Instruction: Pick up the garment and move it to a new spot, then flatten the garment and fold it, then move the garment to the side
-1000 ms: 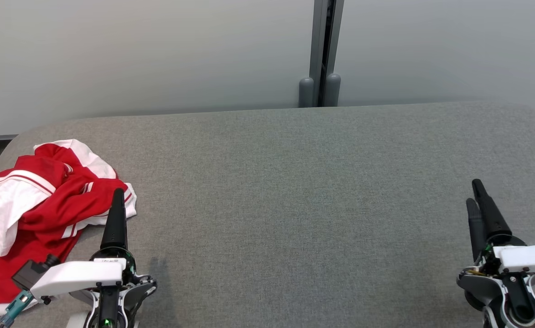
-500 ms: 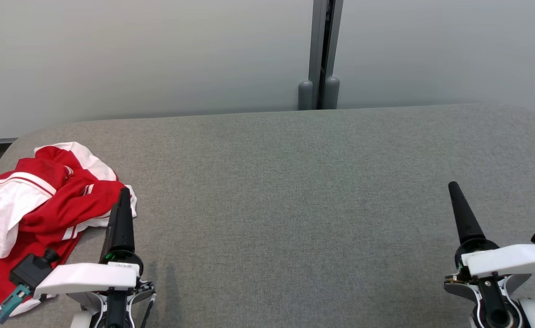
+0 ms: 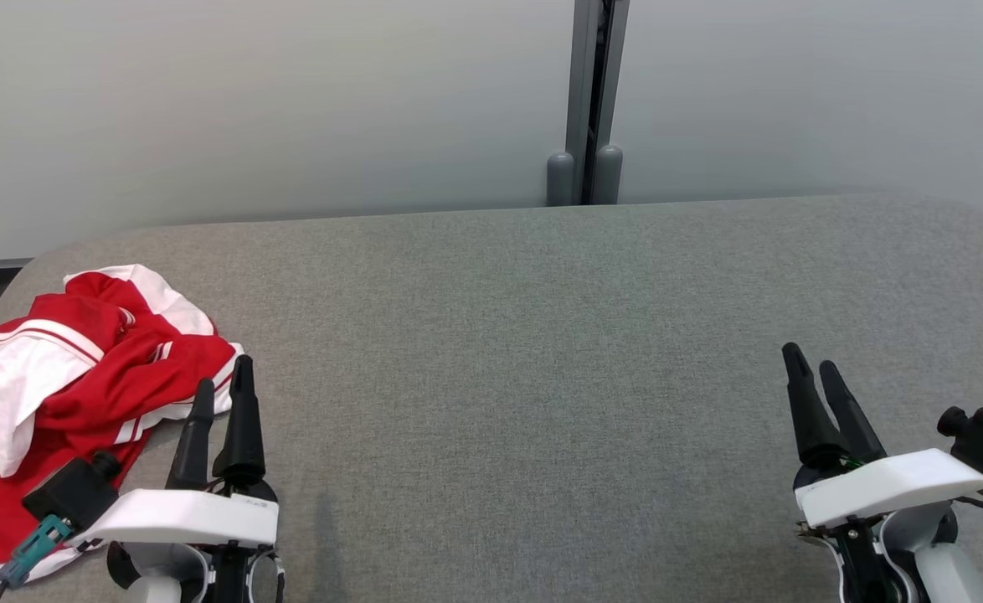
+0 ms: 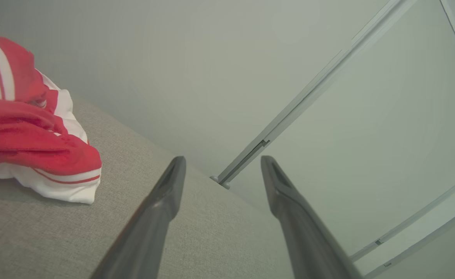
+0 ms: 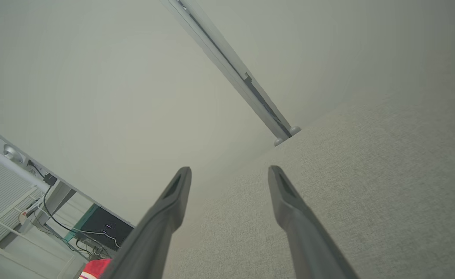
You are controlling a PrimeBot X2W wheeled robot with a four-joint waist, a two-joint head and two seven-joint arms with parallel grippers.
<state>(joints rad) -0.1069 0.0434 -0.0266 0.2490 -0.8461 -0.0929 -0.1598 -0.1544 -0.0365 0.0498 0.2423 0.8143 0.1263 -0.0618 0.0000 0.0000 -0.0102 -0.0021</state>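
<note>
Two claws: both sit at the near edge, fingers pointing to 12 o'clock, neither holding anything.
Left gripper: at 7 o'clock, its long dark fingers spread wide. A second ago they showed edge-on as a single spike, so the wrist has rolled to present both. The tips are near the cloth's right hem, and the left wrist view shows them apart from it.
Right gripper: at 5 o'clock, also wide and empty. It has slid inward from the right edge and rolled the same way.
Garment: crumpled red-and-white cloth heap at 9 o'clock on the table's left end, its folds unchanged and not yet lifted.
Table: grey fabric-covered top running out to 3 o'clock.
Backdrop: pale wall with a grey vertical post at 12 o'clock.
Meaning: only the arms have turned, so the pick-up looks barely begun. The left claw points level at the wall, not yet lined up to pinch the hem.
</note>
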